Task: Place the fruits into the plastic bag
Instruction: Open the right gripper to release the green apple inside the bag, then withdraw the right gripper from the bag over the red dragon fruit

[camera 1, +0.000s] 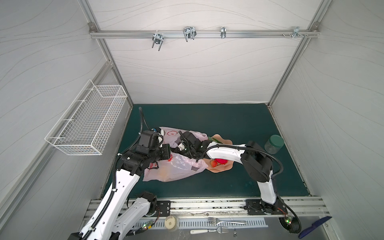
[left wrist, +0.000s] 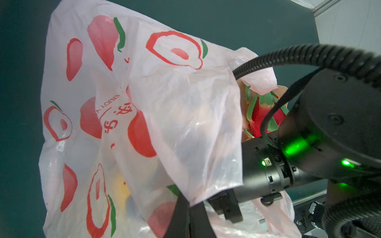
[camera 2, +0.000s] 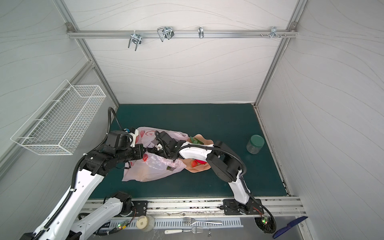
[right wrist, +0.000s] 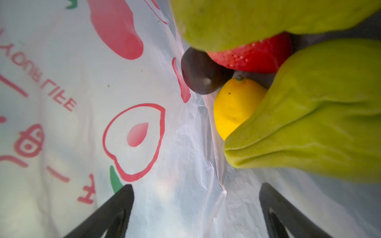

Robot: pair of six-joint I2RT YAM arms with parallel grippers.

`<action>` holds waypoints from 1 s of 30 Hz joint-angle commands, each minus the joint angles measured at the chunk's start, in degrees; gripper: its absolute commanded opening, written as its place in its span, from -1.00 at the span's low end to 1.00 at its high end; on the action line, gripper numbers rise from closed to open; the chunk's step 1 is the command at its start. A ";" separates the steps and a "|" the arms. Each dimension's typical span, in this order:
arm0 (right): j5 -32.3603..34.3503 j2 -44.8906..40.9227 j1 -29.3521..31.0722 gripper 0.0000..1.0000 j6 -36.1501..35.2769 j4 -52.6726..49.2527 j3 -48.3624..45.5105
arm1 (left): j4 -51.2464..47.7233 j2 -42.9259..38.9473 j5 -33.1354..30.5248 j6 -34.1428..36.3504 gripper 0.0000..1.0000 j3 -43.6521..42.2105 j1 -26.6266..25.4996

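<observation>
The pale pink plastic bag (camera 1: pixel 178 168) (camera 2: pixel 158 169) lies on the green mat in both top views. My left gripper (left wrist: pixel 189 218) is shut on a fold of film at the bag's mouth. My right gripper (right wrist: pixel 195 206) is inside the bag, open, with only film between its fingers. Ahead of it in the bag lie a yellow lemon (right wrist: pixel 235 107), a dark purple fruit (right wrist: pixel 202 76), a red strawberry (right wrist: pixel 257 55) and two green fruits (right wrist: pixel 319 115). Outside the bag, a dragon fruit (left wrist: pixel 263 115) and a strawberry (camera 1: pixel 214 163) sit in the peach bowl (camera 1: pixel 220 169).
A clear jar with a green lid (camera 1: pixel 274 144) stands at the right of the mat. A white wire basket (camera 1: pixel 87 120) hangs on the left wall. Forks (camera 1: pixel 226 222) and a blue knife (camera 1: pixel 314 227) lie on the front ledge. My right forearm crosses over the bowl.
</observation>
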 commanded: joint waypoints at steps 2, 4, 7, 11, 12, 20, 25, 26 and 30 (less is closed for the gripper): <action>0.55 -4.47 -0.50 0.98 -2.63 -5.04 0.13 | -0.08 -1.22 -1.44 -0.76 -1.00 1.17 -0.10; 1.06 -5.55 -0.76 0.98 -3.05 -5.50 -0.57 | -0.13 -1.44 -1.49 -0.85 -1.00 1.16 -0.09; 1.55 -7.34 -1.11 0.98 -3.36 -6.02 -1.72 | -0.28 -1.70 -1.66 -1.03 -1.00 1.07 -0.10; 2.89 -9.62 -1.46 0.98 -4.79 -8.00 -2.80 | -0.78 -2.02 -1.63 -1.28 -1.00 0.99 -0.10; 3.24 -10.15 -1.60 0.98 -5.36 -8.78 -2.91 | -1.24 -2.27 -1.68 -1.68 -1.00 0.91 -0.10; 7.42 -15.58 -1.91 0.98 -8.97 -15.32 -5.99 | -1.11 -4.02 -0.46 -2.70 -1.00 -1.08 -0.10; 9.70 -18.98 -2.49 0.98 -13.77 -20.31 -6.87 | -1.11 -3.65 -0.53 -2.17 -1.00 -0.67 -0.10; 9.97 -19.41 -2.81 0.98 -15.10 -21.23 -6.73 | -0.84 -3.64 -0.64 -2.10 -1.00 -0.79 -0.10; 10.89 -21.72 -4.29 0.98 -19.18 -24.13 -6.64 | -1.66 -2.62 -1.52 -1.82 -1.00 0.13 -0.10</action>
